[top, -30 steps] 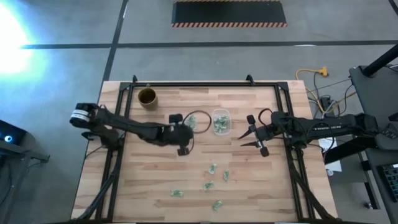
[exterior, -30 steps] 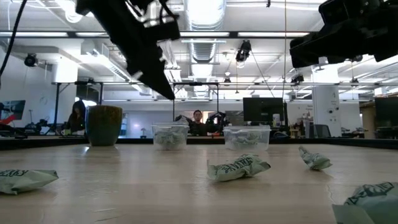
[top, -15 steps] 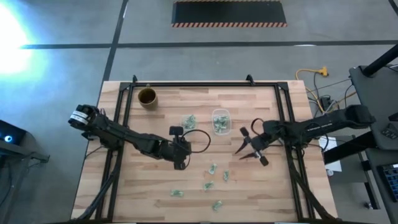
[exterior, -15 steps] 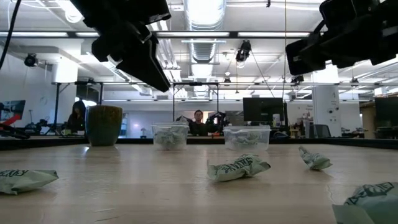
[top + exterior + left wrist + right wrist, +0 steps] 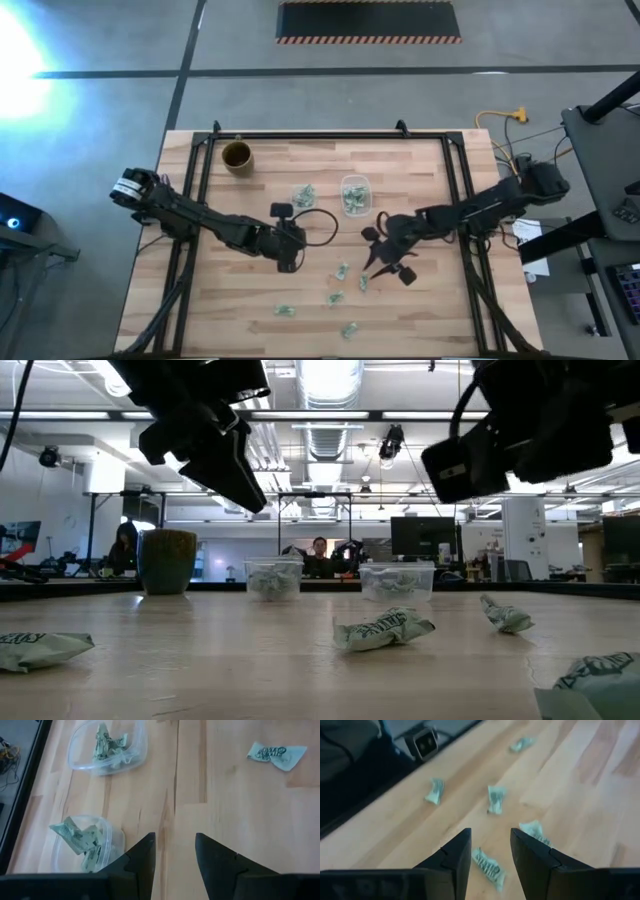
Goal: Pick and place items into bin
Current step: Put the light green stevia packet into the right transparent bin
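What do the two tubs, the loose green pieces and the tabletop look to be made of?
The two tubs: clear thin plastic, probably; the wood grain and the pieces inside show through their glossy walls.

The loose green pieces: crinkled printed film or paper wrappers, by their twisted ends and creases; which one is unclear.

The tabletop: light wood planks, matt, with visible grain and seams.

No text can be read with certainty in any view. Dark printed lettering is borne by the green-and-white wrapper (image 5: 276, 754) seen lying on the surface (image 5: 240, 810) in the left wrist view, and by the crumpled wrappers (image 5: 385, 630) seen in the low view, but the characters cannot be made out. No legible label, brand, number or sign is shown on the clear tubs (image 5: 107, 745) or elsewhere.
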Available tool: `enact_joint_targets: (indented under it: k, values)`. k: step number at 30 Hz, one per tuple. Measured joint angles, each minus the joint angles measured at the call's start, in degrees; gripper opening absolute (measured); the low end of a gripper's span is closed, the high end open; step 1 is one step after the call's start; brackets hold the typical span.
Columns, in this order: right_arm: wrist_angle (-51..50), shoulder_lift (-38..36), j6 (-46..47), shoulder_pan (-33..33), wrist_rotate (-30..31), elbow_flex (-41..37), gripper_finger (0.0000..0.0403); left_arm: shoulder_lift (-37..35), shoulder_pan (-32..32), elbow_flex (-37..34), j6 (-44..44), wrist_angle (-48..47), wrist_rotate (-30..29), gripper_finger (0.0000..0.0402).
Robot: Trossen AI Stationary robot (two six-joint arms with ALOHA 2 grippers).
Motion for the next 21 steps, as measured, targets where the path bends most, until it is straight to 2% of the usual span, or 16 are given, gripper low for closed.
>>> enact_joint_targets:
  k: [3, 10, 15, 21]
  values:
    - [-3.6, 3.4, 0.1, 0.2, 0.0, 2.9, 0.0128, 0.0, -0.1, 0.0, -1.4, -2.3, 0.0, 0.0123]
    - [-4.2, 10.0, 0.1, 2.3, 0.6, 5.9, 0.0128, -0.1, -0.5, 0.0, -7.4, -10.2, -0.3, 0.0123]
    - [-4.1, 12.0, 0.5, 3.0, 6.1, 6.0, 0.0128, -0.3, -1.7, 0.0, -9.0, -12.5, -0.9, 0.0123]
    - [-3.9, 13.7, 1.8, 3.0, 6.3, 5.4, 0.0128, -1.5, -3.3, -0.1, -9.0, -13.0, -2.1, 0.0123]
